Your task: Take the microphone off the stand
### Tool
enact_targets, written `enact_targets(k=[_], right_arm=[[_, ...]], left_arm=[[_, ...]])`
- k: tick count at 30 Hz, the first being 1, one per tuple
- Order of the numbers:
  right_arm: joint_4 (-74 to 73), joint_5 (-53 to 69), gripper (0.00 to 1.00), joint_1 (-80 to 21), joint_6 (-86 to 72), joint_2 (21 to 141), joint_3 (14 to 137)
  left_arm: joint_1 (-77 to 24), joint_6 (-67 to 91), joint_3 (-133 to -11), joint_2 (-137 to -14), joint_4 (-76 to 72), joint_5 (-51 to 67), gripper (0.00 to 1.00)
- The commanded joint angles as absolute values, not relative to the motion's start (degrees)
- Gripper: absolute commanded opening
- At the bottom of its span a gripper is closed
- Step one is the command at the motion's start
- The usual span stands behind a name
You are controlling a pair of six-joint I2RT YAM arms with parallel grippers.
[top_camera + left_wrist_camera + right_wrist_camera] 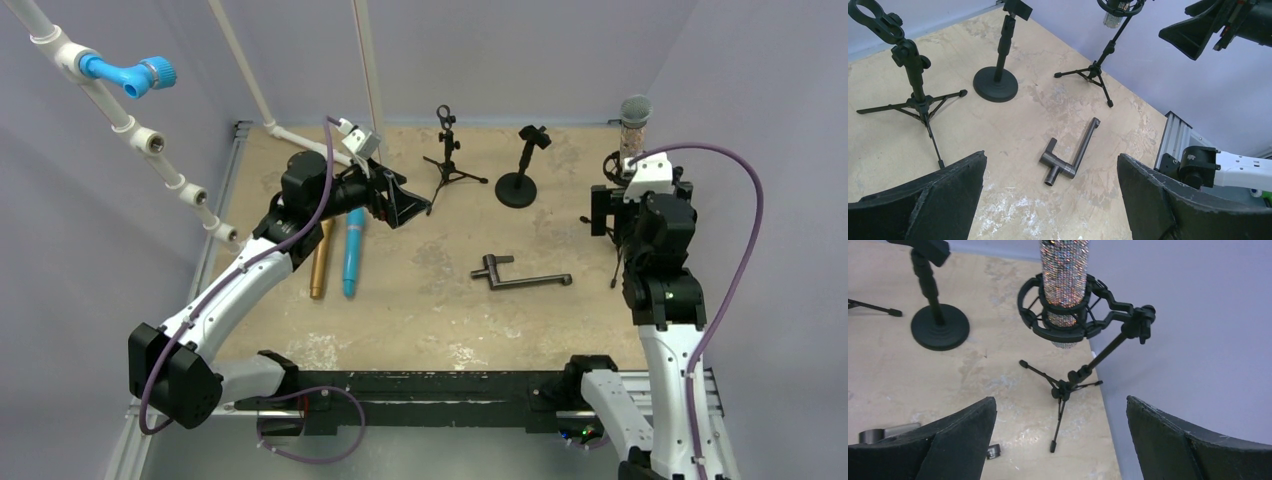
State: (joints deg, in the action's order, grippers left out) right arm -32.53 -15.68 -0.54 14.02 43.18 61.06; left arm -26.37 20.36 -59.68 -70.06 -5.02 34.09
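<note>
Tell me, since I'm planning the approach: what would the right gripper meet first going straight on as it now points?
Probably the glittery silver microphone in its black ring-shaped shock mount, centred ahead of the right gripper, jaws open; depth is unclear.

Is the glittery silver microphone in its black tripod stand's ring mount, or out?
In. The glittery silver microphone stands upright through the black ring mount of the tripod stand.
</note>
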Motion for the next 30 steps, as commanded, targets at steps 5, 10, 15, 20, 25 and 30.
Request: enact_targets(k=[5,10,15,20,25,30], right_arm=[[-33.5,-16.8,0.98,7.7,9.3,46.5,63.2],[-32.4,-9.2,0.97,16.1,7.8,48.0,61.0],[-30.4,-0.6,0.96,25.7,6.1,50.8,59.0],[-26.7,9.8,0.91,35.3,3.9,55.2,57.7],[-22.8,14.2,0.88,36.8,2.8,57.6,56.3],[-18.0,15.6,0.84,36.8,2.1,59.7,55.0]], left_arm=[[-26.0,20.8,-61.5,-69.2,-6.7,33.9,1.0],[-26.0,21.2,-61.4,-69.1,-6.6,34.1,1.0],[-26.0,21.3,-61.1,-68.8,-6.8,34.2,1.0],[-26.1,21.3,-60.9,-68.5,-7.1,34.3,1.0],[-26.0,21.4,-60.5,-68.6,-7.6,34.3,0.99],[-26.1,21.3,-60.4,-68.6,-7.5,34.3,0.99]])
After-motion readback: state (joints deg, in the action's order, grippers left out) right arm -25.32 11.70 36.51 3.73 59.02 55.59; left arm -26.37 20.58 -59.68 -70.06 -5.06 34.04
